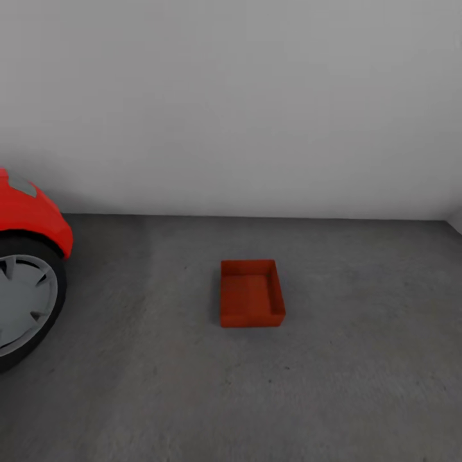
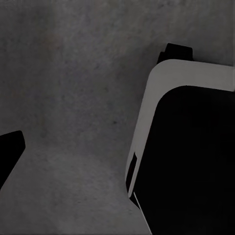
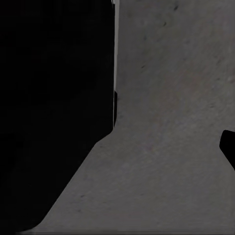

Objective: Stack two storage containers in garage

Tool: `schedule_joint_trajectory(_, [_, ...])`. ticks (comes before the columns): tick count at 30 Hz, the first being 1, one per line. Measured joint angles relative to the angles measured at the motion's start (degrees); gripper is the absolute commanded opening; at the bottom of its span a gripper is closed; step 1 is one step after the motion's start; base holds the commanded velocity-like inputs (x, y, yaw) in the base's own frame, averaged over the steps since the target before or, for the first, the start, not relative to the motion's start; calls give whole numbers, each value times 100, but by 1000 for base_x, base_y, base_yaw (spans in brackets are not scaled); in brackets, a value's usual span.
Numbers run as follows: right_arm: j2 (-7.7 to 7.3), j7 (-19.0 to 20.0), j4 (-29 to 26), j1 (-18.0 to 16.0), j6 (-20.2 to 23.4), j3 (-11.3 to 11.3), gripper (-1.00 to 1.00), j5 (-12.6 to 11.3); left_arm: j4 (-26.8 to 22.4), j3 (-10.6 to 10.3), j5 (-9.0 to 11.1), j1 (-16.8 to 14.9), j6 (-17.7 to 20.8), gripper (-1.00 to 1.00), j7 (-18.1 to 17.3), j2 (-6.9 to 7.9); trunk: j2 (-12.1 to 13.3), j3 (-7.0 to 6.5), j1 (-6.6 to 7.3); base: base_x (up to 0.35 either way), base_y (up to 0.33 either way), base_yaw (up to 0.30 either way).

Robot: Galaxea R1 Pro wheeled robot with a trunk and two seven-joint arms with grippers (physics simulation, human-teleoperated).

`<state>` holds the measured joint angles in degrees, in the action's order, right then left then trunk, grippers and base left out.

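Under my wrists I see only the floor (image 2: 73, 98), smooth dark grey concrete, and the black-and-white body of my own base (image 2: 191, 147). A black fingertip (image 2: 10, 152) of my left gripper cuts into the left wrist view, and another (image 3: 228, 147) into the right wrist view; I cannot tell whether either pair is apart or together.

Farther out, one storage container (image 1: 251, 293) sits alone on the concrete, well away from the floor's edges. It is an orange-red rectangular bin, open on top, plain flat walls, nothing inside. Its long axis runs away from me toward the white wall (image 1: 256, 96).

To my left stands the red car (image 1: 29, 212), its front wheel (image 1: 22, 308) well apart from the bin.
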<state>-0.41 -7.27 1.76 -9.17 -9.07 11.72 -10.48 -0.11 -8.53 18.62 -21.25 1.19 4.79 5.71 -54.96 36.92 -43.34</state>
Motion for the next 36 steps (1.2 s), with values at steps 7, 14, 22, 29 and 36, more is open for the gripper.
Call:
schedule_joint_trajectory(7, [46,5,-1,101,2,7,100,13,2,-3,3,0,0,100,0,0,0,-65,0,0,0,0])
schedule_joint_trajectory(14, [46,1,-1,107,2,9,100,37,3,-4,2,0,0,100,0,0,0,-131,0,0,0,0])
schedule_joint_trajectory(22, [46,0,-1,106,-5,9,100,29,1,2,-1,0,0,100,-1,0,0,-205,0,0,0,0])
schedule_joint_trajectory(29, [48,2,-1,107,-2,9,100,43,2,-1,-1,0,0,100,0,0,0,-271,0,0,0,0])
schedule_joint_trajectory(36, [48,2,-1,106,2,10,100,50,2,-2,0,0,0,100,0,0,0,-336,0,0,0,0])
